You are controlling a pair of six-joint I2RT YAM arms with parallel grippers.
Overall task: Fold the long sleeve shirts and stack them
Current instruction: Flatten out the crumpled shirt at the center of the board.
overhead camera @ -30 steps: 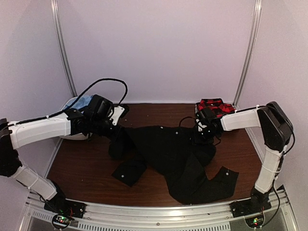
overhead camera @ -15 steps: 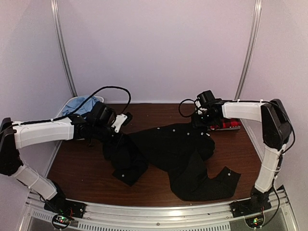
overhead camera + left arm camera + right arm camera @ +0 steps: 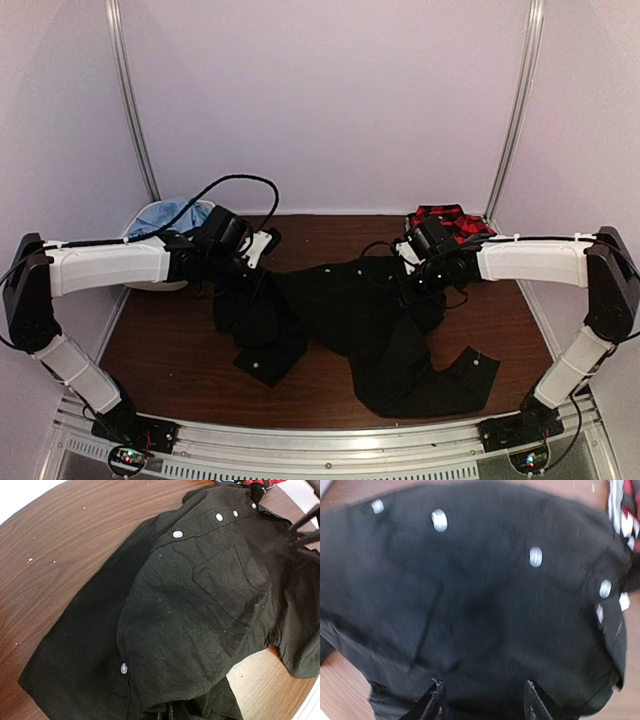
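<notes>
The black collared shirt (image 3: 370,320) lies crumpled across the middle of the table, its white buttons showing in the left wrist view (image 3: 200,595) and the right wrist view (image 3: 485,605). My left gripper (image 3: 246,266) is at the shirt's left shoulder. Its fingers are buried in the cloth and look shut on a fold (image 3: 170,711). My right gripper (image 3: 428,277) hovers just over the shirt's right side with its fingertips (image 3: 436,696) spread apart and nothing between them. The red-and-black plaid shirt (image 3: 446,221) lies folded at the back right. The light blue shirt (image 3: 165,214) sits at the back left.
A white bowl-like container (image 3: 150,282) holds the blue shirt behind my left arm. Black cables loop above the left wrist (image 3: 235,185). The plaid shirt's edge (image 3: 626,510) is close to my right gripper. The table's front rail (image 3: 320,440) runs along the bottom.
My right gripper swung toward the back wall, then came back down over the shirt's right side. My left gripper shifted slightly right, bunching the shirt's left part.
</notes>
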